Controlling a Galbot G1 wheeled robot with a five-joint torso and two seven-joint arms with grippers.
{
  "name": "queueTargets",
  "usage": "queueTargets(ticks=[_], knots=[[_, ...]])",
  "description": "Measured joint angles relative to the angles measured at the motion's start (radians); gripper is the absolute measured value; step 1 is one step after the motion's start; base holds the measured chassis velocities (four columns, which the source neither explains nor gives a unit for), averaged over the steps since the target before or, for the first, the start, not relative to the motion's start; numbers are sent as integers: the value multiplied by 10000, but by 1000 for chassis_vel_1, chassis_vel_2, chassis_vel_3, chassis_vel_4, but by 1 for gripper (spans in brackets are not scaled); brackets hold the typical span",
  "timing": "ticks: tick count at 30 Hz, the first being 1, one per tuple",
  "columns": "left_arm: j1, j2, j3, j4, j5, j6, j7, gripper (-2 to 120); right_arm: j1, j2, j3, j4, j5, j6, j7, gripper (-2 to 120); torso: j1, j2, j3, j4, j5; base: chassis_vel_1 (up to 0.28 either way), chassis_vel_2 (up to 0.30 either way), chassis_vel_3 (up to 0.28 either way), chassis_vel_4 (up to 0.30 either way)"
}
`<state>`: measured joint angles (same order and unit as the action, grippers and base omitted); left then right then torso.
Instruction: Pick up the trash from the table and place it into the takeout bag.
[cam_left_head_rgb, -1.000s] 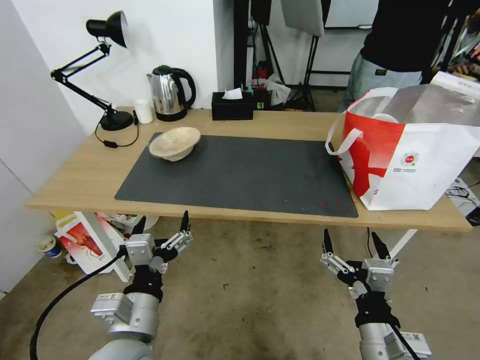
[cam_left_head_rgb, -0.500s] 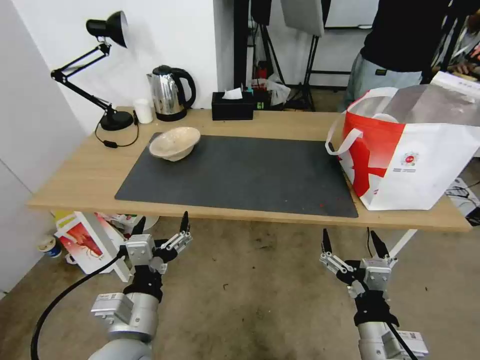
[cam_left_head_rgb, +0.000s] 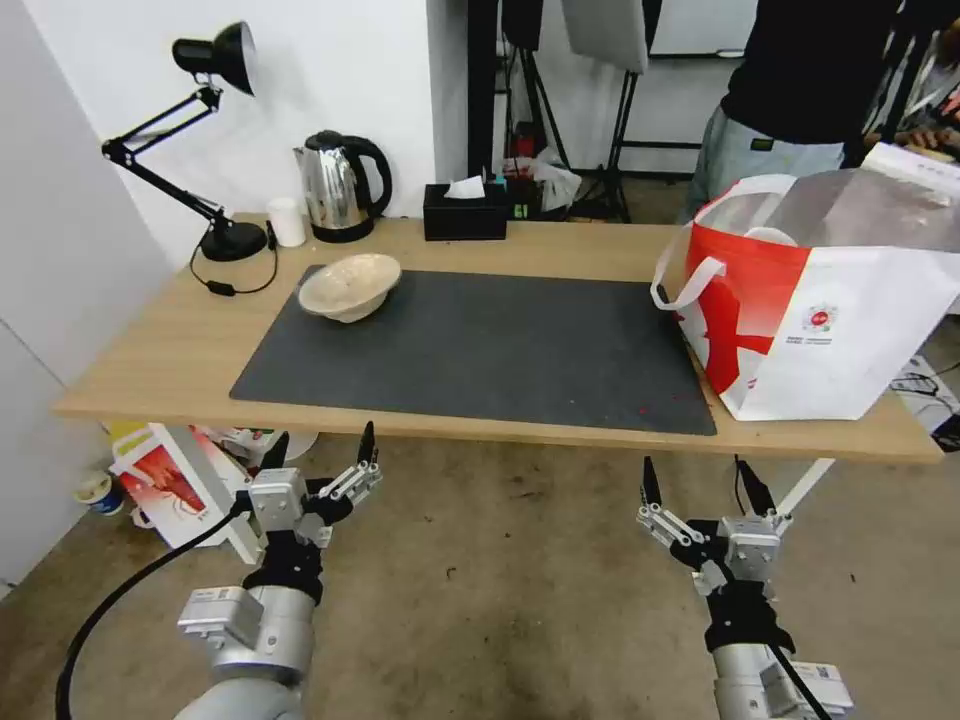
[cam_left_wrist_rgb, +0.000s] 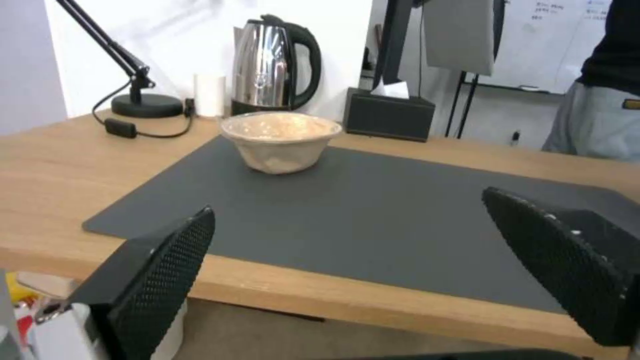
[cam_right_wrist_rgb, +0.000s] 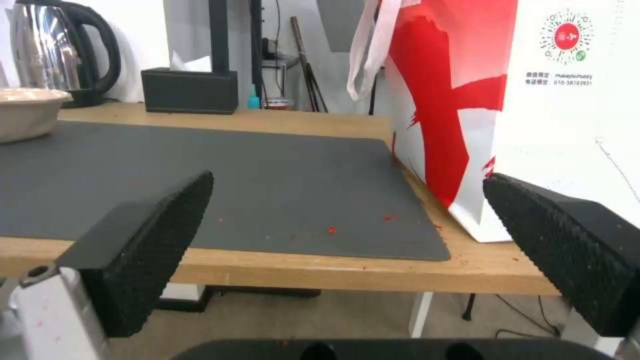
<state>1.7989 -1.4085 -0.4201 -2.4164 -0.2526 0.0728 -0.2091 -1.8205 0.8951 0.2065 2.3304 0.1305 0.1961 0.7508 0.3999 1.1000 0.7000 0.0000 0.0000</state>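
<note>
The worktop (cam_left_head_rgb: 150, 350) carried the takeout bag (cam_left_head_rgb: 840, 330) at its right end, mouth up, and the upright round beige bowl (cam_left_head_rgb: 350, 286), no long axis, on the mat's far-left corner, best reached from above by the nearer, wide-open left end effector (cam_left_head_rgb: 322, 448); the right end effector (cam_left_head_rgb: 700, 478) waited equally wide.

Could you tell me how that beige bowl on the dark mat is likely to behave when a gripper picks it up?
The beige bowl looks thin-walled and slightly dented in the left wrist view, so it would probably flex under a firm pinch. It appears empty, hence likely light and apt to slide on the mat if nudged. It sits level on the mat, so it is unlikely to rock.
</note>
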Motion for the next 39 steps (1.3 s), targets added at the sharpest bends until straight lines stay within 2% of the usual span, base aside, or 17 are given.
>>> queueTargets(ticks=[19, 22, 23, 25, 26, 28, 39], knots=[[-379, 460, -755, -363, -991, 460, -110, 100, -1, 0, 4, 17, 1, 2, -1, 100, 0, 0, 0, 1, -1, 0, 0, 0, 0], [-783, 879, -1145, -548, -1941, 829, -348, 100, -1, 1, 6, 17, 3, 2, -2, 100, 1, 0, 0, 0, -1, 0, 0, 0, 0], [-783, 879, -1145, -548, -1941, 829, -348, 100, -1, 1, 6, 17, 3, 2, -2, 100, 1, 0, 0, 0, -1, 0, 0, 0, 0], [-1152, 1374, -1437, -630, -2726, 1046, -582, 100, -1, 1, 5, 18, 5, 2, -2, 100, 1, 0, 0, 0, -2, 0, 0, 0, 0], [-1152, 1374, -1437, -630, -2726, 1046, -582, 100, -1, 1, 5, 18, 5, 2, -2, 100, 1, 0, 0, 0, -2, 0, 0, 0, 0], [-1360, 1815, -1624, -691, -3227, 1166, -731, 100, -1, 1, 5, 18, 6, 2, -2, 100, 0, 0, 0, -1, 0, 0, 0, 0, 0], [-1712, 2352, -1762, -744, -4066, 1427, -1114, 100, -1, 1, 6, 17, 14, 2, -2, 100, 0, 0, 0, 0, -1, 0, 0, 0, 0]])
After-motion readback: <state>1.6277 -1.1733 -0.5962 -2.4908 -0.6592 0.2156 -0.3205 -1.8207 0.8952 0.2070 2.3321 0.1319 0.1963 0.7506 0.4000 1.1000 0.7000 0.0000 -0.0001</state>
